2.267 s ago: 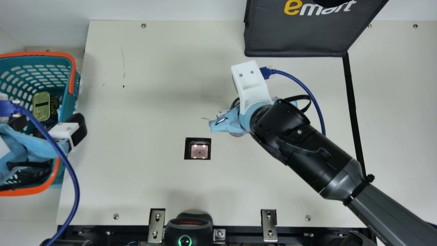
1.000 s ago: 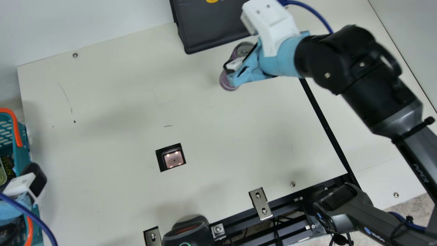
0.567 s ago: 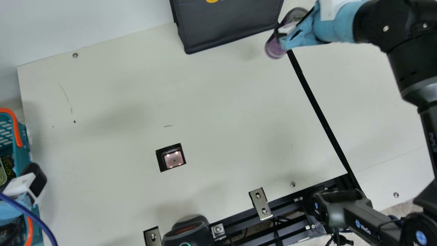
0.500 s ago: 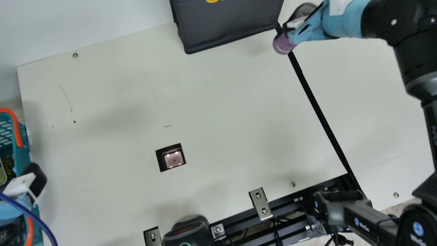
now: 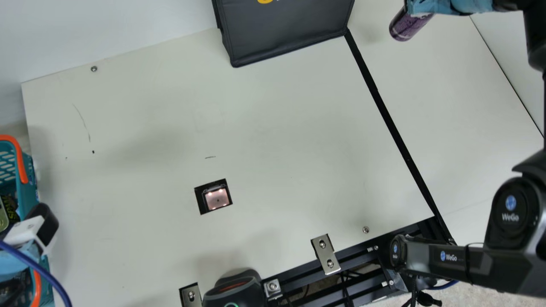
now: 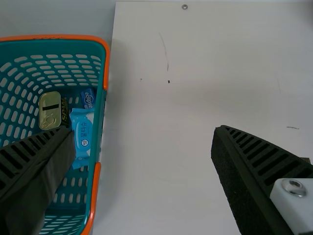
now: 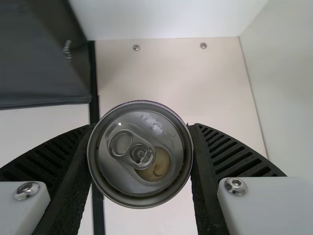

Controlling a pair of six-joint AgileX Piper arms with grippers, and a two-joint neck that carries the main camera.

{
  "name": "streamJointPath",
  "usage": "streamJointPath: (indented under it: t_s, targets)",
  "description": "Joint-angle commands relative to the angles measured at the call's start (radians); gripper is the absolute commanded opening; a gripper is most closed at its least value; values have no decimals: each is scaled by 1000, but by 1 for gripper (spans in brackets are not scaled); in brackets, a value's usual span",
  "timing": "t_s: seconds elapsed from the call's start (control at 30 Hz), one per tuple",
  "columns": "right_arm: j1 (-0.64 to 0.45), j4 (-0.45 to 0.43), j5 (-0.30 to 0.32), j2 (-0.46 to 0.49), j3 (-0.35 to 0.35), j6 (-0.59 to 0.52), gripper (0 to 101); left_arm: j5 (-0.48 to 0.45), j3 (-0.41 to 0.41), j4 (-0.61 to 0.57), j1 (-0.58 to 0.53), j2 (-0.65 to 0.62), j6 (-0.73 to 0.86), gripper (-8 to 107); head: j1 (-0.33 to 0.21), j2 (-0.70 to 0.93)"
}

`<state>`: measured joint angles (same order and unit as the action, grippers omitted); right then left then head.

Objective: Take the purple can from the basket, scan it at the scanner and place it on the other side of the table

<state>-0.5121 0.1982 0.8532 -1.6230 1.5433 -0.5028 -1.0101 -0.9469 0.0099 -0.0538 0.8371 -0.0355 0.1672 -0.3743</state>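
Can (image 5: 407,26), purple, hangs slanted in the right gripper (image 5: 420,7), main view, beyond the black strip (image 5: 390,117); left gripper (image 5: 26,230) by the basket (image 5: 30,170). Left wrist view: fingers wide apart, printed blue packet (image 6: 82,134) inside the basket. Right wrist view: can squeezed between ribbed fingers!

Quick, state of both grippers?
Left gripper: open, nothing between its fingers.
Right gripper: closed on the purple can, one finger on each side.
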Motion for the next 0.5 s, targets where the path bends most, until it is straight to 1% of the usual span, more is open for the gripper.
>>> streamJointPath:
  t_s: [0.0, 0.27, 0.47]
  targets:
    - [-5, -9, 0, -43, 44, 9, 0, 0, 0, 0, 0, 0, 0, 90, -29, -2]
    - [-34, -48, 12, -165, 166, 30, 0, 0, 0, 0, 0, 0, 0, 90, -29, -2]
    - [-61, -57, 45, -242, 243, 54, 0, 0, 0, 0, 0, 0, 0, 90, -29, -2]
